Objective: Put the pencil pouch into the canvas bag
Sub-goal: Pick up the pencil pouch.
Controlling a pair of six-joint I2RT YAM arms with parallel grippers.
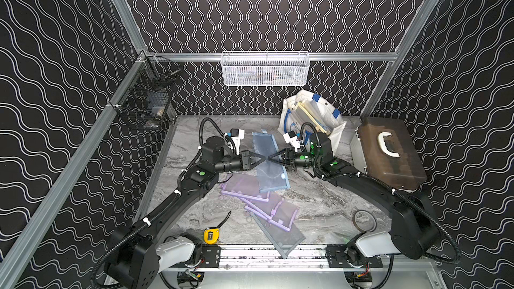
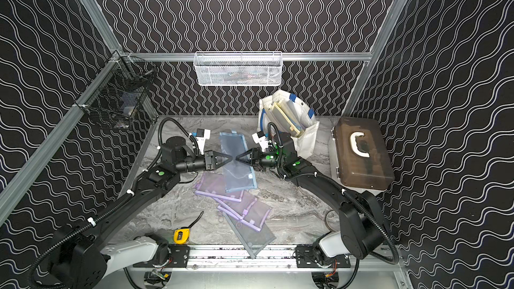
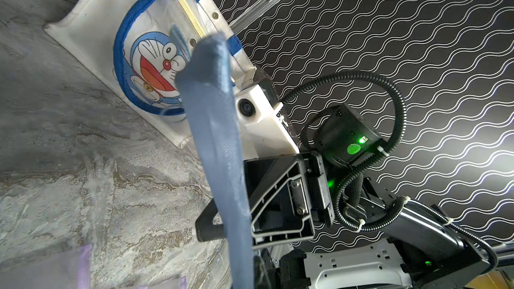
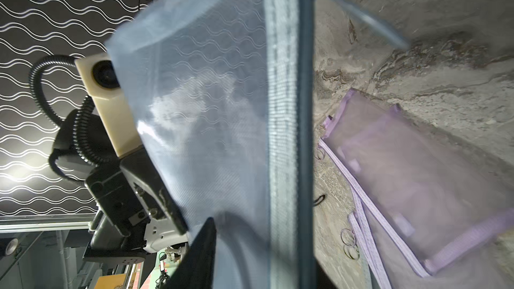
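The pencil pouch (image 1: pixel 272 175) (image 2: pixel 237 175) is blue mesh with a zip edge, held up off the marble table between both arms. My left gripper (image 1: pixel 264 158) (image 2: pixel 231 158) is shut on its left side. From the other side my right gripper (image 1: pixel 269 159) (image 2: pixel 236 159) is shut on it, one finger on each face of the mesh (image 3: pixel 219 134). The wrist views show the pouch (image 4: pixel 208 107) hanging close to the lenses. The canvas bag (image 1: pixel 338 134) (image 2: pixel 311 134) (image 3: pixel 94 31), white with blue handles and a cartoon cat face, stands behind my right arm with flat items inside.
Purple mesh pouches (image 1: pixel 247 187) and a grey one (image 1: pixel 283 234) lie on the table in front. A yellow tape measure (image 1: pixel 211 236) and a tape roll (image 1: pixel 364 221) sit near the front rail. A brown case (image 1: pixel 389 154) stands at right; a white mesh basket (image 1: pixel 265 69) and a black wire basket (image 1: pixel 147 98) hang behind.
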